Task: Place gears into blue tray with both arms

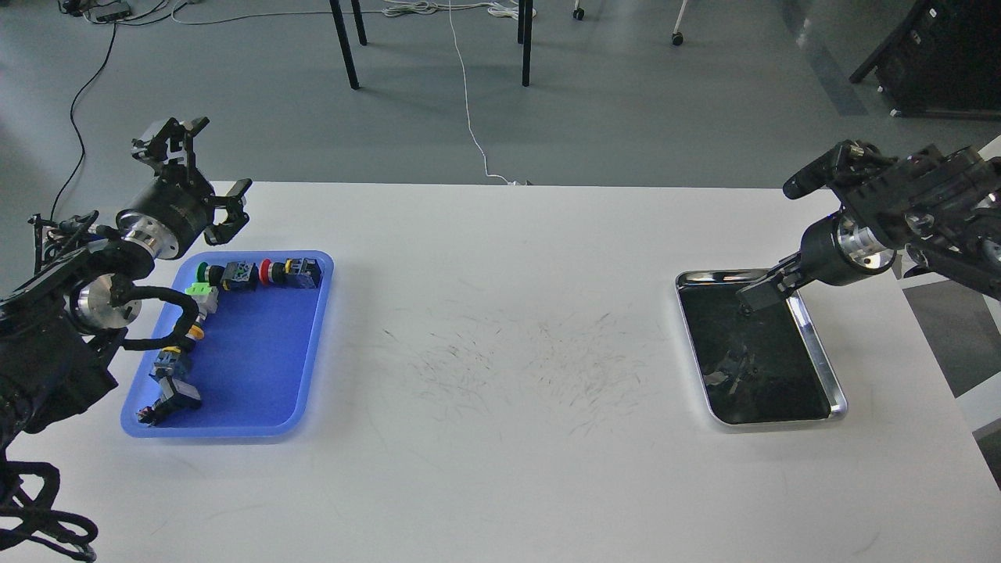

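The blue tray (258, 352) lies at the left of the white table, with a row of colourful push-button switches (258, 274) along its far and left sides. My left gripper (215, 164) hangs open beyond the tray's far left corner, holding nothing. Over the far end of the silver tray (817, 352) at the right, my right gripper (760, 294) points down and left. Its dark fingers look close together, and I cannot tell whether anything is between them. The gears barely show against that tray's dark inside; one tiny dark lump (751, 374) may be one.
The table's (500, 469) middle bears faint dark scuff marks. Beyond its far edge are grey floor, chair legs and a white cable (469, 109). The right edge of the table runs a little to the right of the silver tray.
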You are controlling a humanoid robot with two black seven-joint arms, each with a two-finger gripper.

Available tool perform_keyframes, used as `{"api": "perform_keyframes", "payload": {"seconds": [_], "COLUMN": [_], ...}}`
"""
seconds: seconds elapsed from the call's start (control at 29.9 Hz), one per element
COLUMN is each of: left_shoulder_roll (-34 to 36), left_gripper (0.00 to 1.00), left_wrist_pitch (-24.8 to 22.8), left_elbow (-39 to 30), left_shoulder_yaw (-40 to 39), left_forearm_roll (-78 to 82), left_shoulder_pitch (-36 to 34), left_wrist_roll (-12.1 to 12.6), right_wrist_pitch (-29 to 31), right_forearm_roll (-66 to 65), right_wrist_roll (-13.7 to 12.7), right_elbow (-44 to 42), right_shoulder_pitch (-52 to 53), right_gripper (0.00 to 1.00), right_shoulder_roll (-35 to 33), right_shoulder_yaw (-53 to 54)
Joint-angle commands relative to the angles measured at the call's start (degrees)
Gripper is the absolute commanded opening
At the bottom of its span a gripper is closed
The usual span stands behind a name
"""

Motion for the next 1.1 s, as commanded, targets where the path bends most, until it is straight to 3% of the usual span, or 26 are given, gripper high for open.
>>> {"api": "perform_keyframes", "payload": {"seconds": [0.0,0.43,1.07], "left_shoulder_roll": [0.2,1.0,1.1], "left_gripper": [0.98,0.98,0.98], "left_wrist_pitch": [-0.1,-0.1,-0.1], "left_elbow": [0.0,0.0,0.0], "left_shoulder_yaw": [0.0,0.0,-0.1], "left_forearm_roll": [0.0,0.0,0.0], "left_shoulder_pitch": [0.0,0.3,0.6], "left_wrist_roll": [0.0,0.0,0.0], "right_wrist_pitch": [-0.2,-2.8,-3.0], "right_forearm_roll": [-0.1,-0.1,-0.8], "right_wrist_roll": [0.0,0.0,0.0], "right_elbow": [-3.3,-8.3,-6.9], "right_shoulder_pitch": [-2.2,-5.5,-4.6], "right_gripper": [0.82,0.77,0.77], "right_shoulder_roll": [0.2,5.7,3.1], "right_shoulder_yaw": [-0.4,-0.5,-1.9]}}
